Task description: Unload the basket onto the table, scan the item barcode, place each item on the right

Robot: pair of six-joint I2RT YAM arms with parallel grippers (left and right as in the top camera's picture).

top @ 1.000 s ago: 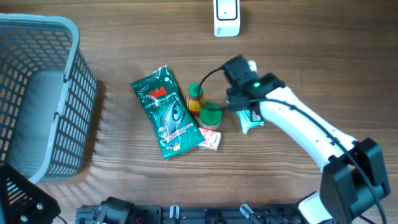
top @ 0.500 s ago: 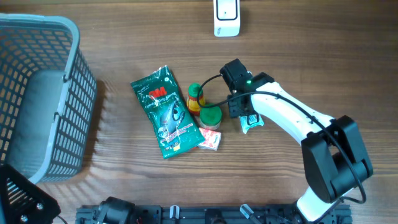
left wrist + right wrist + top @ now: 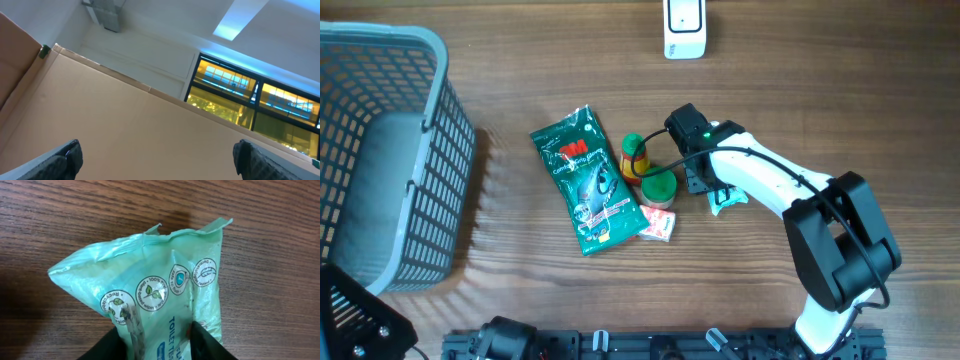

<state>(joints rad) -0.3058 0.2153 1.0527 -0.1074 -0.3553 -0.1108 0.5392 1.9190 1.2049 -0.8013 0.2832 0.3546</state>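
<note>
Right claw (image 3: 157, 342) low astride tissue pack (image 3: 150, 270)

A basket (image 3: 380, 150) stands at the left edge of the table (image 3: 820, 80), and a scanner (image 3: 685, 27) sits at the far edge, right of centre. Mid-table lies a pouch (image 3: 586, 180), with a small bottle (image 3: 635, 155) just to its right, a jar (image 3: 658, 187) just nearer than the bottle, and a carton (image 3: 660, 226) nearer still. Right of the jar, a tissue pack (image 3: 150, 280) lies between the fingers of the right gripper (image 3: 160, 342).
</note>
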